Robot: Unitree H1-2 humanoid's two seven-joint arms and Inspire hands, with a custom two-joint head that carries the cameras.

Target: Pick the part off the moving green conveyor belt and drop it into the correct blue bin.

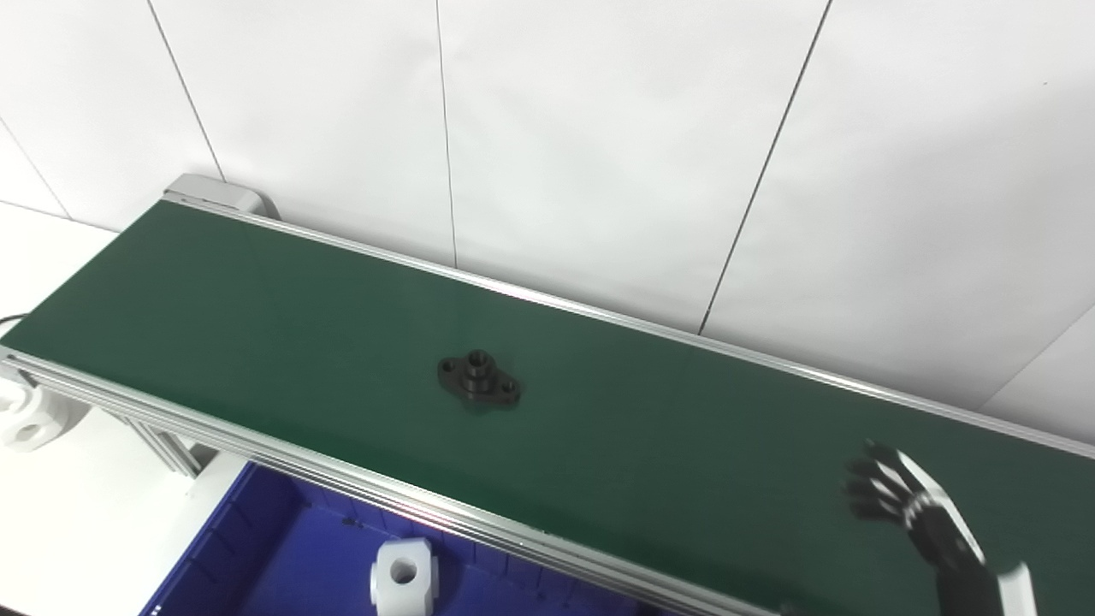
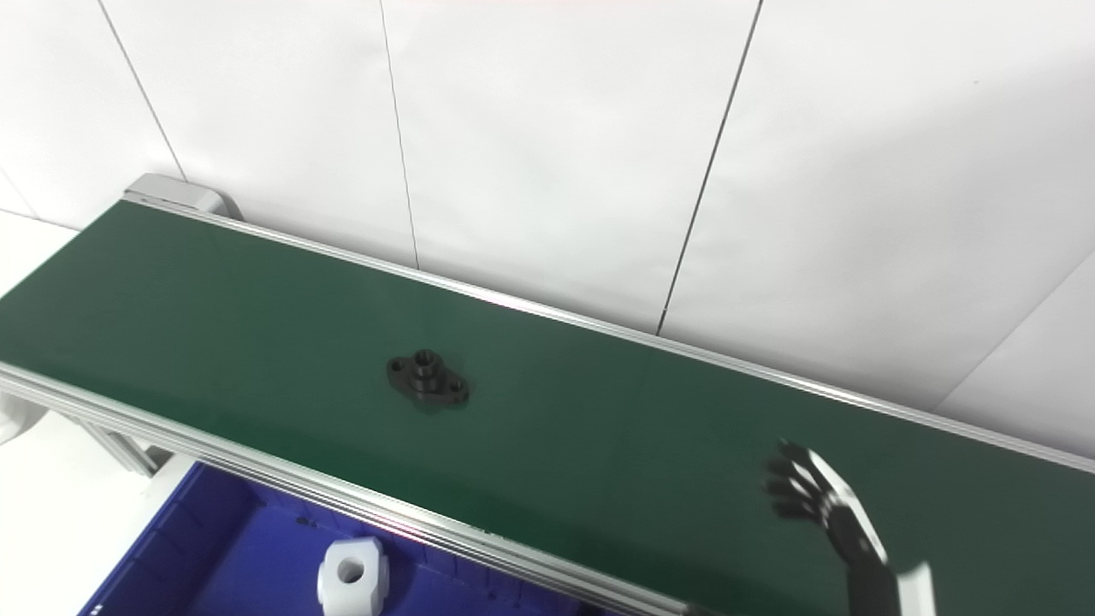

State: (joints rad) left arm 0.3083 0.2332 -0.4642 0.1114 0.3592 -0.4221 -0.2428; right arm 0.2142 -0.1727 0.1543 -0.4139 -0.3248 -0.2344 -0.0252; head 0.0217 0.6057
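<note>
A black flanged part [image 1: 479, 380] with a raised hub and two holes lies flat on the green conveyor belt [image 1: 257, 325], near its middle; it also shows in the right eye view [image 2: 428, 381]. My right hand [image 1: 911, 505] is over the belt's right end, far to the right of the part, fingers spread and holding nothing; it shows blurred in the right eye view [image 2: 817, 500]. My left hand is not in view.
A blue bin [image 1: 257, 547] stands below the belt's near rail and holds a white block with a hole [image 1: 404, 575]. Another white part [image 1: 30, 419] sits by the belt's left end. A white tiled wall runs behind the belt.
</note>
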